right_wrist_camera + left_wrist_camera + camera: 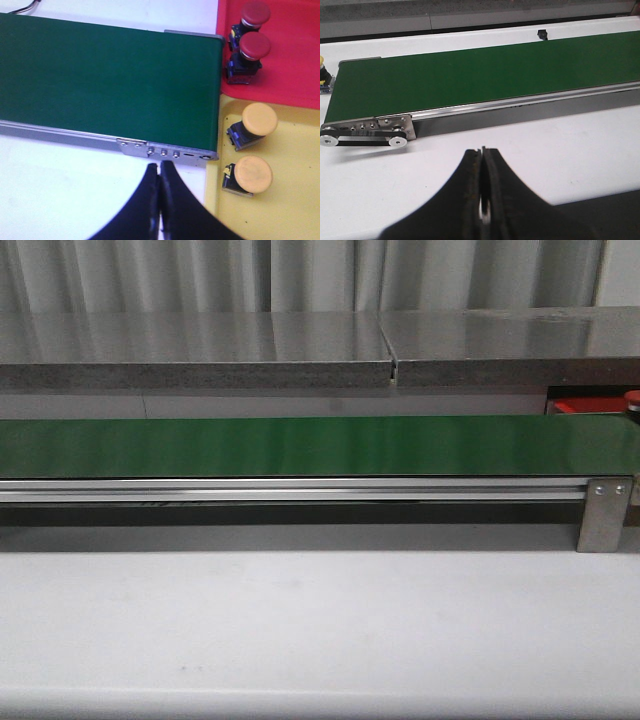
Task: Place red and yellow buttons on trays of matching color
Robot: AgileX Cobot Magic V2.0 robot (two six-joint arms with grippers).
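You're looking at a lab or factory-style test cell — a green conveyor belt (300, 445) on an aluminium frame (290, 490) crosses the white desk (300, 630), with grey curtains (300, 275) behind its far edge.

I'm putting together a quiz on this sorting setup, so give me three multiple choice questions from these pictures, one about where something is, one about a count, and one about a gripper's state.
1. Where do the red buttons lie?
A. On the green belt
B. In the red tray
C. In the yellow tray

2. How many yellow buttons lie in the yellow tray?
A. None
B. Two
C. Four

3. How does the right gripper stand?
A. Shut, holding nothing
B. Wide open
C. Shut on a red button

Answers:
1. B: in the right wrist view both red-capped buttons sit in the red tray, past the end of the green belt.
2. B: two yellow caps show there, one beside the other.
3. A: its fingers meet with nothing between them; the left gripper looks the same.
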